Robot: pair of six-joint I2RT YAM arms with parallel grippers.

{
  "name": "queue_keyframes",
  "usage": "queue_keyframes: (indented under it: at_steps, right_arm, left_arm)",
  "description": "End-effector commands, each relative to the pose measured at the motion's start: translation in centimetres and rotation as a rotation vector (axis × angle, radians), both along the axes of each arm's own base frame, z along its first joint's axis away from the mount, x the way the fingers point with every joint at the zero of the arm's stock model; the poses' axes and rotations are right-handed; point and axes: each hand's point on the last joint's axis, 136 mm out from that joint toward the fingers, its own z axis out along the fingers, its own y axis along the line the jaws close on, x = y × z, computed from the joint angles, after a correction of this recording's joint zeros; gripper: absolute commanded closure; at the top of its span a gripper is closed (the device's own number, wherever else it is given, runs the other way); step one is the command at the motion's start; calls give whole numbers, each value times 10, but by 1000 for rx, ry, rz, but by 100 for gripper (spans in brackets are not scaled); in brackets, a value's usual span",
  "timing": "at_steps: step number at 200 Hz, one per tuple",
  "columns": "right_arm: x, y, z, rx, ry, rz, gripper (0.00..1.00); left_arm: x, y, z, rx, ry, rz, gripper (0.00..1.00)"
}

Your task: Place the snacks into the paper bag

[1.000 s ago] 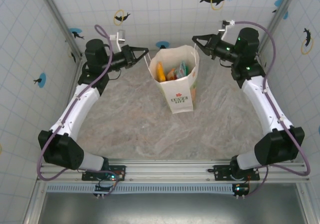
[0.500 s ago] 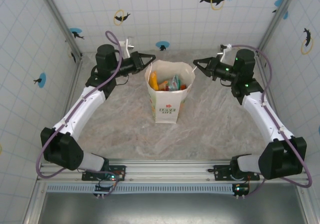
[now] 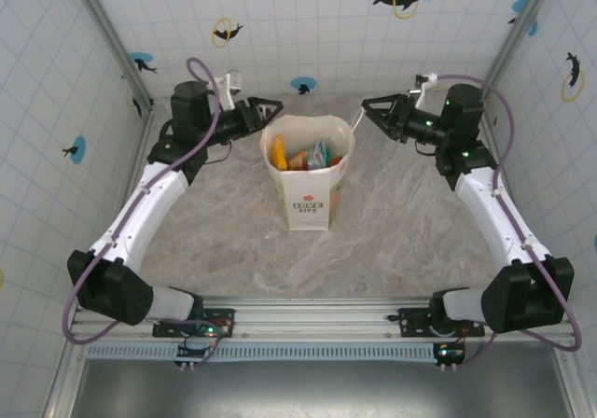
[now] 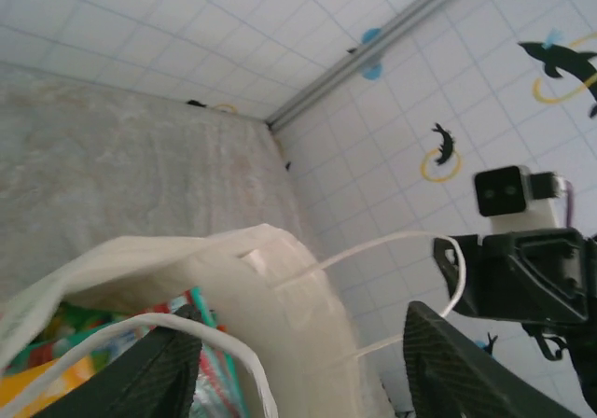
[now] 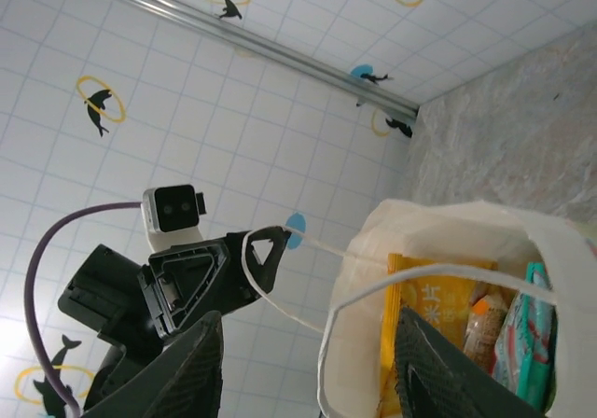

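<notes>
Left claw: my left claw (image 3: 272, 110) hangs just beside the bag's left rim with its tip pointing at the rim. Its jaws are spread wide and clamp nothing.
Right claw: my right claw (image 3: 367, 110) mirrors it at the right rim, jaws likewise spread and gripping nothing.
Bag: the bag (image 3: 306, 194) stands upright between my two claws, mid-table, with its mouth gaping up at claw height. I cannot tell whether its base touches the table.
Left handle: the left handle (image 4: 140, 319) is a thin white cord. From the right wrist it loops round the tip of my left claw, hooked rather than pinched.
Right handle: the right handle (image 4: 392, 247) runs taut from the rim and curls round the tip of my right claw in the same way.
Snacks: the snacks (image 3: 303, 155) sit inside the bag below its rim, standing on edge and crowded together. A yellow packet (image 5: 424, 325) has printed lettering, and there is a teal-green one beside it and orange ones between them.
Bag make: white paper, matte and creased. It is a tall box shape with a soft, bowed rim and a small red-and-green logo on the front.
Snack make: flat, glossy foil packets.
Fingers: my fingers (image 4: 159, 376) are dark, dull wedges.
Table: the table (image 3: 224, 241) has a grey-beige marbled top that looks smooth.
Walls: the walls (image 3: 280, 7) are white square tiles dotted with dolphin marks.
</notes>
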Motion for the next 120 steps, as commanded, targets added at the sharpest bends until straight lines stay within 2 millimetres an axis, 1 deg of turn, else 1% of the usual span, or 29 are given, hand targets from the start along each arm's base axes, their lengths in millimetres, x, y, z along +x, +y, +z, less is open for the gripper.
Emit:
queue_keyframes:
  at_steps: [1, 11, 24, 27, 29, 30, 31, 32, 37, 50, 64, 67, 73, 89, 103, 107, 120]
  right_arm:
    - [-4, -16, 9, -33, -35, -24, 48]
    - [-4, -25, 10, -37, -36, -42, 46]
    - [-4, -39, 10, -58, -30, -76, 33]
    - [-4, -42, 9, -66, -29, -83, 27]
    - [-4, -45, 10, -71, -32, -88, 22]
    - [-5, -46, 10, -73, -30, -90, 12]
    - [-5, -47, 9, -75, -29, -92, 5]
    - [-5, -48, 9, -78, -29, -95, 1]
    - [-5, -54, 9, -91, -33, -107, 3]
    - [-4, -71, 7, -117, -38, -151, 3]
    - [0, -93, 0, -139, -32, -214, 3]
    - [0, -97, -2, -145, -32, -229, 3]
    - [1, -105, -8, -165, -29, -260, 3]
    - [4, -127, -35, -259, -17, -362, 3]
    - [7, -144, -66, -374, -14, -449, 3]
    - [7, -149, -75, -408, -15, -471, 3]
    - [4, -159, -106, -494, -33, -505, 3]
  left_arm:
    - [-4, 42, 19, 65, -50, 112, 36]
    - [-4, 61, 24, 96, -69, 161, 32]
    - [-2, 92, 27, 153, -78, 256, 28]
    - [-2, 99, 27, 167, -80, 277, 27]
    - [-1, 104, 28, 175, -82, 291, 26]
    - [-2, 106, 28, 178, -82, 297, 25]
    - [-1, 109, 28, 182, -82, 305, 25]
    - [-1, 111, 28, 184, -83, 310, 24]
    - [-1, 123, 29, 197, -86, 342, 22]
    - [-1, 150, 30, 233, -93, 417, 15]
    - [0, 169, 27, 296, -107, 485, 7]
    - [0, 173, 26, 311, -111, 501, 3]
    - [1, 178, 24, 341, -122, 527, 2]
    - [4, 196, 12, 405, -161, 617, 2]
    - [5, 213, -7, 454, -197, 708, 2]
    - [3, 218, -9, 462, -215, 741, 2]
    - [-1, 238, -34, 501, -206, 848, 2]
